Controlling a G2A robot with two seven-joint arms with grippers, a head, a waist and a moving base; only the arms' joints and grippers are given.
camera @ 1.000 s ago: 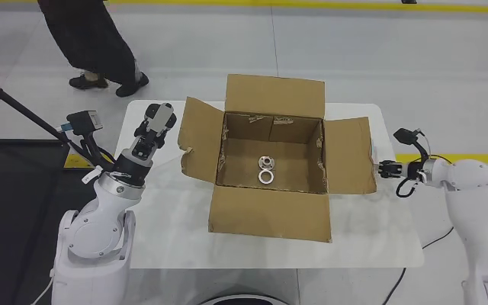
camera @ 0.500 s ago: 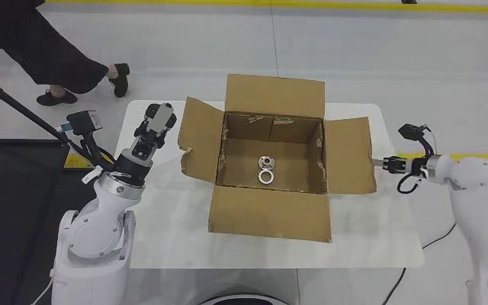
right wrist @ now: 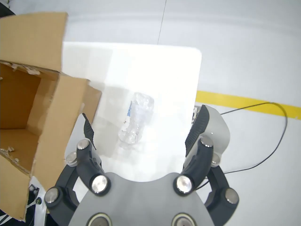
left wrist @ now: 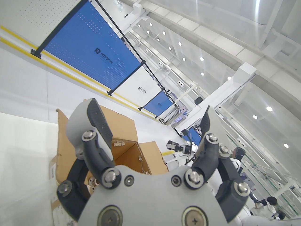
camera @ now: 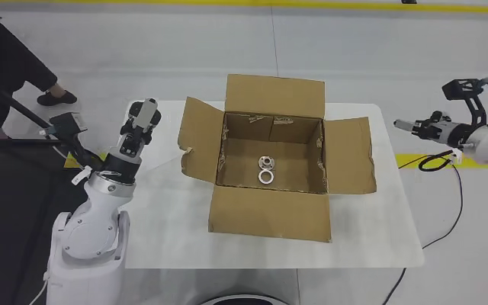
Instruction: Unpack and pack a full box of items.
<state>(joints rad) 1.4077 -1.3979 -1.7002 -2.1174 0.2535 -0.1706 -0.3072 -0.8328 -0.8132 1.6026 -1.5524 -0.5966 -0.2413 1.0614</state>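
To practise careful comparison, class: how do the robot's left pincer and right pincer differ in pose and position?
The left pincer tilts upward toward the hall ceiling; the right pincer angles down at the white table. The left pincer sits beside the open brown cardboard box's left flap; the right pincer is out at the table's right edge, facing a clear plastic bottle lying there. Both are open and empty.

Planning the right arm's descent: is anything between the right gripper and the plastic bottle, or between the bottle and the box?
Nothing visible lies between the right gripper and the plastic bottle on the table. The folded-out side flap of the cardboard box stands between bottle and opening.
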